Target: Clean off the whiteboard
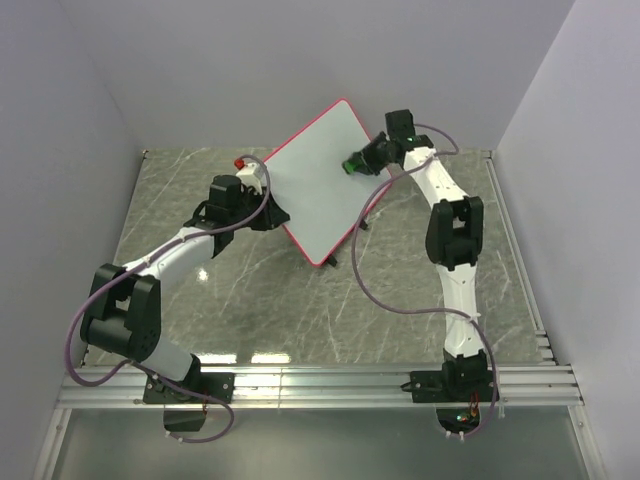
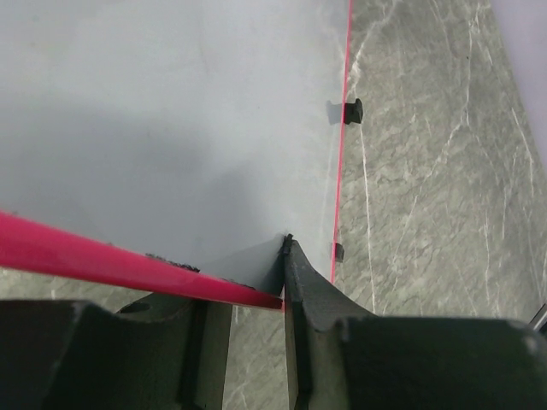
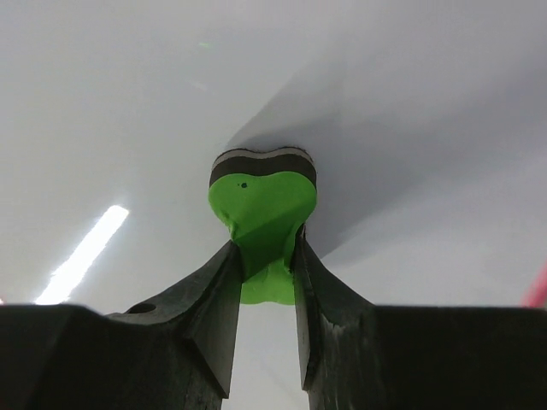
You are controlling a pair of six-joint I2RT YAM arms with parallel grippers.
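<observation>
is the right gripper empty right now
No, the right gripper is pinching the green eraser between its fingers, with the eraser's dark face against the whiteboard.

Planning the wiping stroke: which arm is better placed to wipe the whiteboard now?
Right. The right gripper is shut on the green eraser, whose dark face is against the whiteboard. The left gripper clamps its red rim, holding it tilted.
</observation>
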